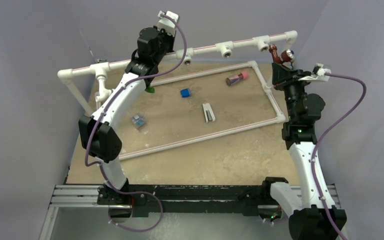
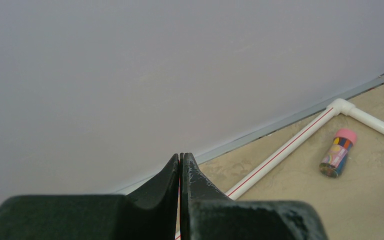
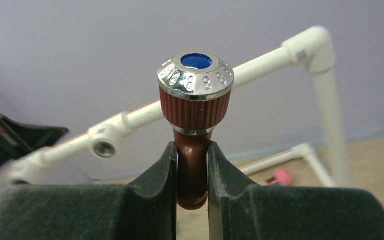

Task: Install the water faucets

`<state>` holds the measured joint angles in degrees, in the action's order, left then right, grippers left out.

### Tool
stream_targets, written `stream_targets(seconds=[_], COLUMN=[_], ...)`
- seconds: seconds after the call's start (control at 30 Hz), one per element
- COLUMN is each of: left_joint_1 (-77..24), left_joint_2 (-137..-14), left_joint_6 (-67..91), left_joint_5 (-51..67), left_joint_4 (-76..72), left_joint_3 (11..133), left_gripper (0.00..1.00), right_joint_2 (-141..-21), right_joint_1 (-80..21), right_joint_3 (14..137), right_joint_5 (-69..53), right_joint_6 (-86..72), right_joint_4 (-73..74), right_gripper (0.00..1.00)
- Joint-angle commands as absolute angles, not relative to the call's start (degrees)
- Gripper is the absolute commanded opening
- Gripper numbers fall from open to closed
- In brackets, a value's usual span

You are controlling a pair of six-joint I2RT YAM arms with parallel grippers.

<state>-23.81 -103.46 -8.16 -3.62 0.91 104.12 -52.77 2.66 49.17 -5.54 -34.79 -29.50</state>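
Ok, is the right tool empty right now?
No, the right tool has both fingers clamped on the stem of the reddish-brown faucet.

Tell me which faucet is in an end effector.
The reddish-brown faucet, clamped in the right end effector; the green faucet lies ungripped under the left arm.

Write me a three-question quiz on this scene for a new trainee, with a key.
1. True or false: the right gripper is shut on the reddish-brown faucet.
2. Where does the pink-capped cylinder lie?
A) inside the flat pipe frame
B) on top of the raised rail
C) outside the frame, by the arm bases
3. Fill in: in its own wrist view, the left gripper is ____ (open or shut).

Key: 1 true; 2 A; 3 shut.
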Motion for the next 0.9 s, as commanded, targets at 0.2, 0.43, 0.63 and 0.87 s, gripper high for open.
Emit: stream_targets(seconds=[0.2,0.43,0.63,0.87], left_joint_1=[-26.20,-26.23,-26.22,-26.23], left_joint_2=[-105.17,-105.35,-105.56,-105.56], left_joint_6=[-8.08,-8.17,-8.33,-8.57], left_joint_5=[0.11,0.10,0.11,0.09], left_joint_4=[8.79,8.67,8.70,8.79], left_joint_3=[101.42,101.41,101.41,101.43], left_gripper=[0.00,0.00,0.00,0.00], right_joint_2=[-54.11,-54.86,-55.72,-57.82], right_joint_1=[2.81,0.66,-1.58,-2.11], right_joint_3=[52.95,53.76,55.79,57.66], right_joint_5=[-8.63,-14.25,-11.90,-9.19], right_joint_6=[11.98,24.77,29.03,30.33], right_joint_4=[-24.28,-21.73,-20.91,-21.44], right_gripper=[0.00,0.00,0.00,0.00])
